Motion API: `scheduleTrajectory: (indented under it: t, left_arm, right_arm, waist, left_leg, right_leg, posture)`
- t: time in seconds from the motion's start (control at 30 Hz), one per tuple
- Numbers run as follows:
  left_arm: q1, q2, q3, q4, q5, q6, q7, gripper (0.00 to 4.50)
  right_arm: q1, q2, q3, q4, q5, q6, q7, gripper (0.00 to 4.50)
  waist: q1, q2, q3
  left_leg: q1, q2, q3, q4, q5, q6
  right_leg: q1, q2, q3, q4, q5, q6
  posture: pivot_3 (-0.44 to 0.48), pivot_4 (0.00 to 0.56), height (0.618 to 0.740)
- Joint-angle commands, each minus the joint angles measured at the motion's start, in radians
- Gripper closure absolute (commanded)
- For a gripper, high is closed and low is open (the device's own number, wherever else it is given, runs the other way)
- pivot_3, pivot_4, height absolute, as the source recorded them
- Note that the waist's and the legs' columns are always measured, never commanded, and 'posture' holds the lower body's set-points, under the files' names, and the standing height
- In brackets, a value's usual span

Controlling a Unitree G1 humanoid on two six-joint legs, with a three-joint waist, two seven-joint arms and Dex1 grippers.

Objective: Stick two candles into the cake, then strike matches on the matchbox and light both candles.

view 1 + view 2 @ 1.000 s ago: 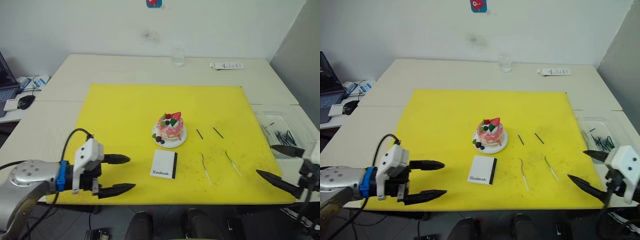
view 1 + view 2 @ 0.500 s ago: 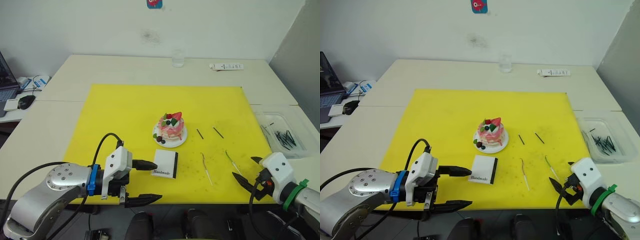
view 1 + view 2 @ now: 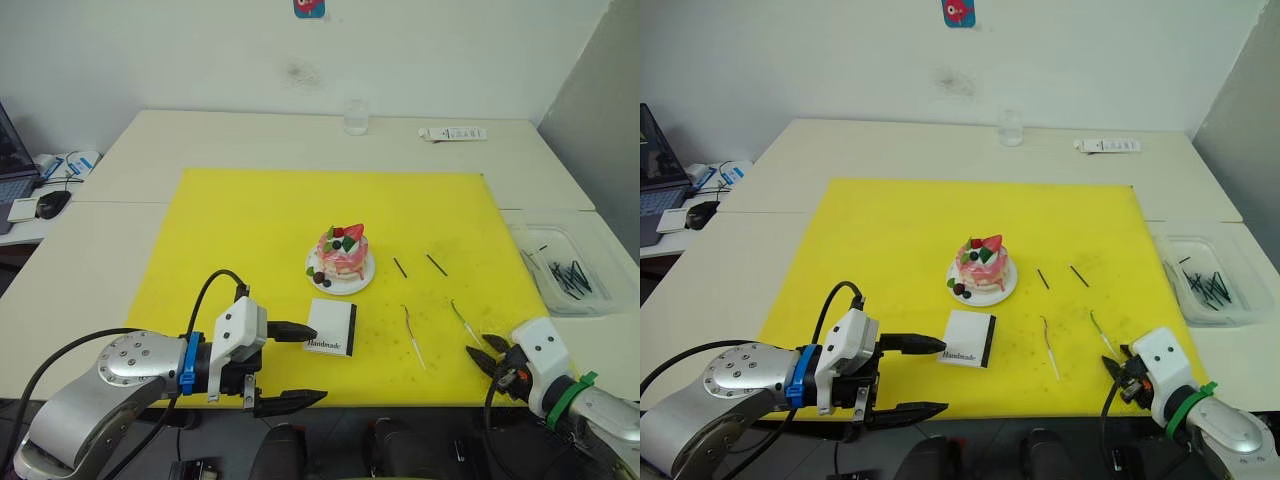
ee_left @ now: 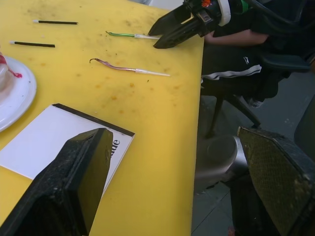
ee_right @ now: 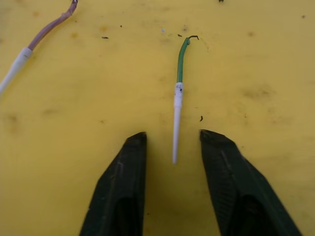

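Right gripper [image 5: 172, 147] at the yellow mat's [image 3: 240, 230] near edge, jaws parted, straddling the green candle's [image 5: 176, 101] white end (no contact). Left gripper [image 3: 300, 365] spread wide beside the matchbox [image 3: 330, 328], empty.

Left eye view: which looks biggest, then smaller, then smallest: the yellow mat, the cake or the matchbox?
1. Yellow mat, by far.
2. Cake and matchbox look about alike, so no ranking between them.

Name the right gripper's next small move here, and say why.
Probably ease the right gripper forward a little and close on the green-tipped candle. Its fingers are open, and the candle's white end lies flat on the yellow mat between the fingertips, not yet gripped. Both candles are still on the mat, none in the cake.
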Motion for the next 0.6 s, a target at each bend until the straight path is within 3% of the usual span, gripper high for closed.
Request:
scheduleTrajectory:
  t: [0.03, 0.07, 0.43, 0.5, 0.6]
  left_arm:
    - [-0.004, -0.007, -0.005, -0.007, 0.002, -0.015, 0.009, 0.00]
    - [-0.003, -0.007, -0.003, -0.008, 0.002, -0.013, 0.011, 0.00]
    - [0.000, -0.008, 0.068, 0.028, -0.050, 0.057, 0.086, 0.00]
    - [-0.030, -0.020, 0.088, 0.039, -0.110, 0.113, 0.121, 0.00]
    - [-0.135, -0.080, 0.130, 0.065, -0.327, 0.244, 0.248, 0.00]
  right_arm:
    - [-0.004, 0.007, -0.022, -0.022, 0.023, 0.038, -0.013, 4.19]
    - [-0.010, 0.012, -0.029, -0.027, 0.033, 0.048, -0.016, 4.47]
    - [-0.078, 0.045, -0.237, -0.163, 0.299, 0.168, -0.007, 4.47]
    - [-0.137, 0.039, -0.268, -0.178, 0.386, 0.195, -0.018, 4.47]
    - [-0.276, 0.023, -0.286, -0.179, 0.568, 0.250, -0.069, 4.47]
  waist:
    - [0.000, 0.000, 0.000]
    - [0.000, 0.000, 0.000]
    - [0.000, 0.001, 0.000]
    - [-0.001, 0.001, 0.001]
    - [-0.001, 0.000, 0.002]
  left_leg:
    - [0.000, 0.000, 0.000, 0.000, 0.000, 0.000]
    - [0.000, 0.000, 0.000, 0.000, 0.000, 0.000]
    - [0.000, 0.001, -0.001, -0.002, 0.000, 0.000]
    - [0.000, 0.001, -0.001, -0.001, 0.000, 0.000]
    - [0.000, 0.000, -0.001, -0.001, 0.000, 0.000]
  right_leg:
    - [0.000, 0.000, 0.000, 0.000, 0.000, 0.000]
    - [0.000, 0.000, 0.000, 0.000, 0.000, 0.000]
    - [-0.001, 0.000, -0.001, 0.000, 0.000, 0.000]
    - [-0.001, 0.001, -0.001, 0.000, 0.000, 0.000]
    - [0.000, 0.001, -0.001, 0.000, 0.000, 0.001]
  posture:
    - [0.000, 0.150, 0.740]
    - [0.000, 0.150, 0.740]
    - [0.000, 0.150, 0.740]
    - [0.000, 0.150, 0.740]
    - [0.000, 0.150, 0.740]
